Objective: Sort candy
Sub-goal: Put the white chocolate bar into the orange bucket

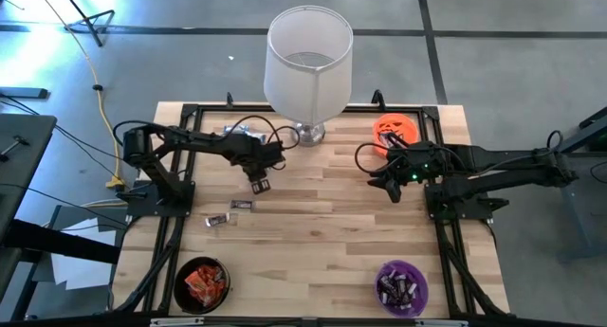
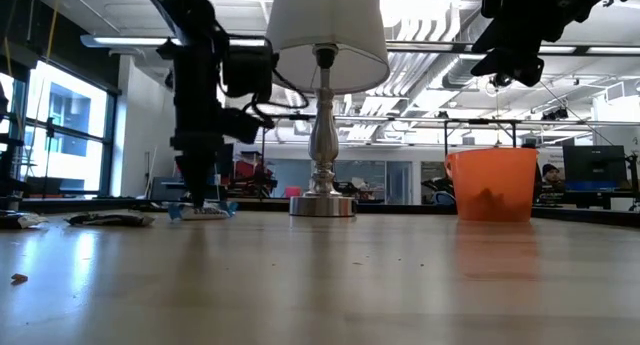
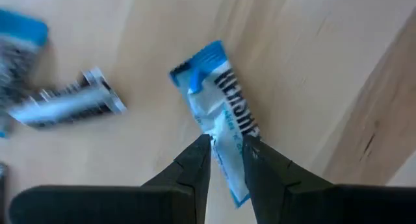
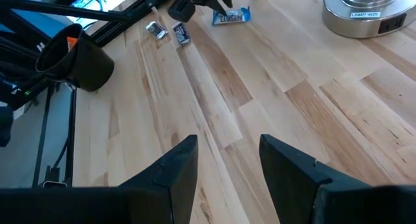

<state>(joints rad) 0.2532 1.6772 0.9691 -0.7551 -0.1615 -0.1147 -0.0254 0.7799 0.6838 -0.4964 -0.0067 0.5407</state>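
Two fingers of the left gripper (image 3: pixel 226 160) pinch one end of a blue-white candy (image 3: pixel 220 100) lying flat on the table (image 1: pixel 322 232), its long axis running straight on out from the tips; the wrapper's dark lettering reads "HERSHEY'S". Farther out lie two dark candies (image 1: pixel 230 211), all far nearer this arm than the right gripper (image 1: pixel 391 183), which hangs open and empty beside the orange bowl (image 1: pixel 395 129); the lamp (image 4: pixel 364 10) base reads "LAMP".

Bright, even light — blurred left-wrist close-up.
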